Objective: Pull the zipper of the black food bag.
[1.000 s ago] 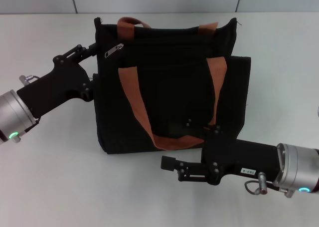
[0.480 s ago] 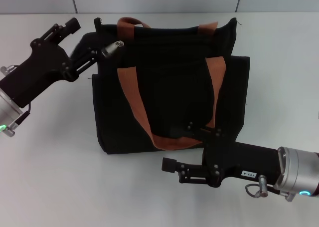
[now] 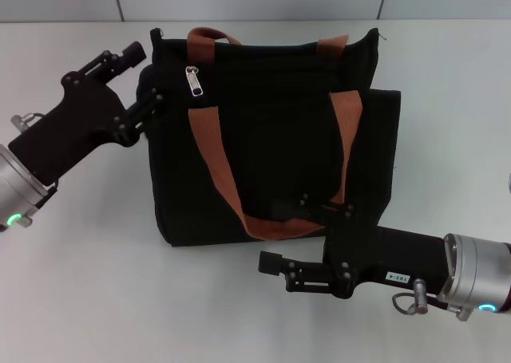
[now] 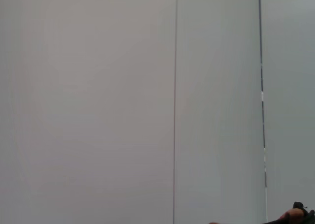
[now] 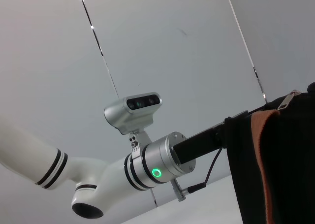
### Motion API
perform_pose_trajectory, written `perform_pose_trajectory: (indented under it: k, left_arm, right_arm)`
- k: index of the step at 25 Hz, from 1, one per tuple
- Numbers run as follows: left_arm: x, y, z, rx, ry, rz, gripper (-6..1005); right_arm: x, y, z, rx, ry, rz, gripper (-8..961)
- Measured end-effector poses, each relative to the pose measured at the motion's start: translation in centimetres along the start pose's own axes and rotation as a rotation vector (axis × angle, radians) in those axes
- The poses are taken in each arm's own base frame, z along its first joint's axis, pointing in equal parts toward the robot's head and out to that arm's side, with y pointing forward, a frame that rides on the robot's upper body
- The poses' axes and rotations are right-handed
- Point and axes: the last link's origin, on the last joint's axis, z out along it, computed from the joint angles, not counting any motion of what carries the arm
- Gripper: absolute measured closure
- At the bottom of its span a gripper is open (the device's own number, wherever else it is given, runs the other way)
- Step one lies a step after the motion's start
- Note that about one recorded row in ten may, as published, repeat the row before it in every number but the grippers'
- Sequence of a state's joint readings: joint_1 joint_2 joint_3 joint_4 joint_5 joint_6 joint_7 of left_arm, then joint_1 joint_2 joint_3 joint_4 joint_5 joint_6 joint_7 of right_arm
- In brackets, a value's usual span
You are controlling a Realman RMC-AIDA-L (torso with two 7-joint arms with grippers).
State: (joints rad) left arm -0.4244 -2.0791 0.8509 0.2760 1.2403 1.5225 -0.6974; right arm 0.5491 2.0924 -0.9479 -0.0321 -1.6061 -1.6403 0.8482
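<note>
At the black food bag's (image 3: 271, 132) 11 o'clock corner, the zipper (image 3: 193, 81) hangs lengthwise toward 6 o'clock. The left gripper (image 3: 148, 80), spread and released, flanks that corner. The right gripper (image 3: 271, 263), at 6 o'clock, is wide open.

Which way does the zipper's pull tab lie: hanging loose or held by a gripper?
Hanging loose. The zipper lies against the black food bag; the left gripper stands beside it.

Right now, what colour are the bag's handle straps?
Rust-brown handle straps, clearest in the head view.
</note>
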Motion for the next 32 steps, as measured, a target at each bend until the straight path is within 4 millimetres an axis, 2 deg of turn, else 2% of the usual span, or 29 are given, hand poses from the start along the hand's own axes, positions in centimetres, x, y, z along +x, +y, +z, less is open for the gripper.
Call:
perform_pose_trajectory:
  k: [2, 7, 11, 16, 17, 18, 22, 23, 25, 27, 32]
  left_arm:
    - [-0.1, 0.2, 0.2, -0.003, 0.005, -0.003, 304]
    - [-0.2, 0.2, 0.4, -0.007, -0.002, -0.024, 507]
    - [0.2, -0.2, 0.9, -0.038, -0.028, -0.118, 745]
    - [0.9, -0.5, 1.1, -0.054, -0.021, -0.206, 907]
    - [1.1, -0.7, 1.1, -0.057, -0.022, -0.268, 939]
    - [1.1, -0.7, 1.1, -0.057, -0.022, -0.268, 942]
    - [1.5, -1.0, 2.2, -0.087, -0.068, -0.483, 954]
    - [1.5, -1.0, 2.2, -0.087, -0.068, -0.483, 956]
    - [2.0, -0.4, 3.0, -0.166, -0.111, -0.548, 962]
    - [2.8, 0.3, 3.4, -0.248, -0.136, -0.556, 968]
    - [2.6, -0.7, 3.0, -0.179, -0.132, -0.583, 968]
  right_arm:
    - [0.0, 0.0, 0.0, 0.000, 0.000, 0.000, 116]
    - [0.0, 0.0, 0.0, 0.001, 0.000, 0.000, 116]
    - [-0.1, -0.1, -0.1, 0.011, -0.008, 0.001, 116]
    - [-0.1, -0.1, -0.1, 0.013, -0.014, 0.001, 116]
    - [-0.3, 0.0, -0.1, 0.003, -0.030, 0.001, 116]
    - [-0.3, 0.0, -0.1, 0.003, -0.030, 0.001, 116]
    - [-1.6, 1.0, -0.2, -0.061, -0.117, 0.009, 116]
    - [-1.6, 1.0, -0.2, -0.061, -0.117, 0.009, 116]
    - [-2.2, 1.1, -0.2, -0.080, -0.151, 0.001, 116]
    - [-2.7, 0.7, -0.2, -0.066, -0.172, -0.010, 116]
    - [-3.8, -0.6, -0.6, 0.043, -0.266, 0.024, 116]
